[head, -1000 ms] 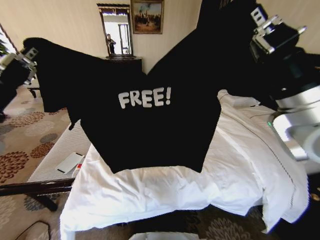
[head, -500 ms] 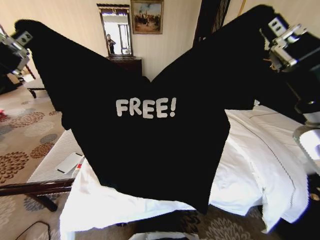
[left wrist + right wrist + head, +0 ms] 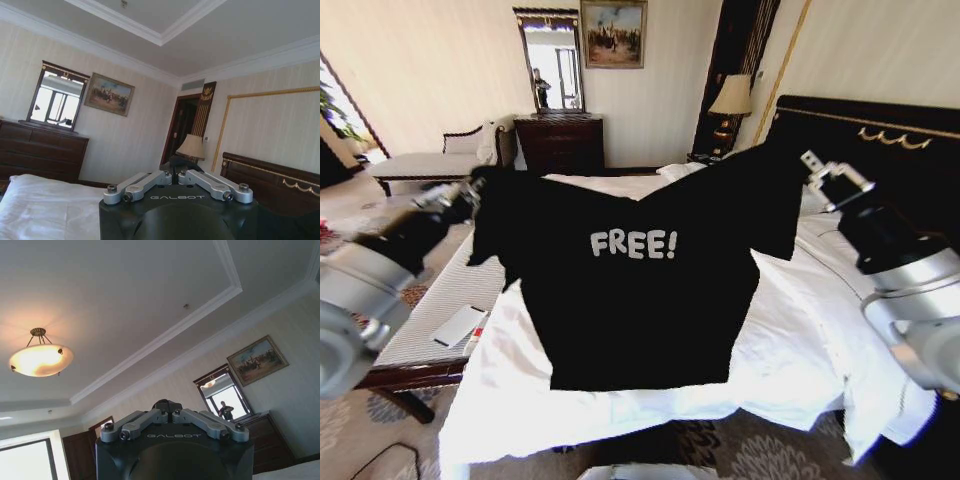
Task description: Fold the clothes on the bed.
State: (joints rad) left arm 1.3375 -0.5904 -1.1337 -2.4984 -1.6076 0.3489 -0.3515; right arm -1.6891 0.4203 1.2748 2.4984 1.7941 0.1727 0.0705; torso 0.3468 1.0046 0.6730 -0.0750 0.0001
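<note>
A gilt-framed painting hangs beside a mirror above a dark dresser; a shaded lamp stands nearby, over patterned carpet.

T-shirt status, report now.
Left pincer and right pincer shut on black FREE! T-shirt, spread above bed. Hem touching duvet. Nothing blocking.

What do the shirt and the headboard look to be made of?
The black T-shirt looks like soft matte cotton-type knit: it sags and drapes between the left gripper and right gripper. The headboard looks like dark polished wood with gold trim, though that is hard to confirm.
</note>
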